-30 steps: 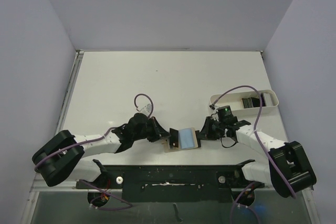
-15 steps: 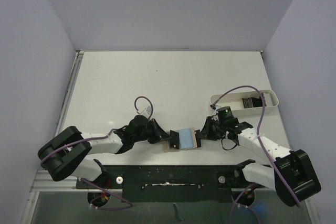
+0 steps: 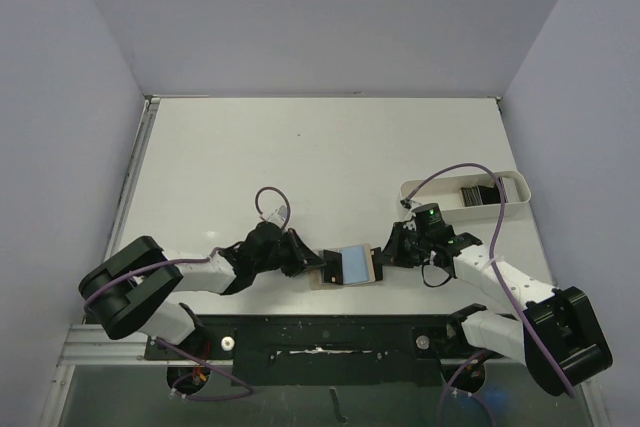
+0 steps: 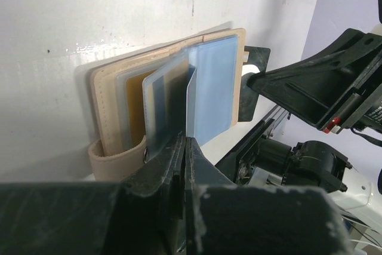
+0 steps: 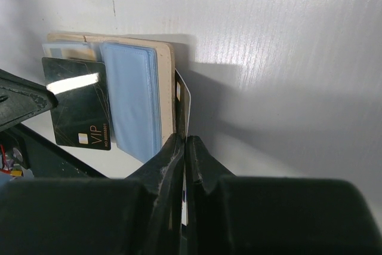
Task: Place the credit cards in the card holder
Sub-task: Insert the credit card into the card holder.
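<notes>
The tan card holder lies open on the white table, low in the overhead frame, between my two arms. Its light blue sleeves face up. My left gripper is pinched tight on one long edge of a glossy black VIP card, which sits over the holder's left half. My right gripper is also clamped narrow, on what looks like a second card. That card stands on edge just beside the holder's right border. More dark cards wait in a white tray at the right of the overhead frame. I judge these cards to be light, thin and stiff, with slick faces that could slip or twist between my pads. The best hold is a firm grip near one end, leaving most of the card free to slide in. The holder seems soft and light and is likely to skid, and its clear sleeves look floppy, so it needs bracing.
</notes>
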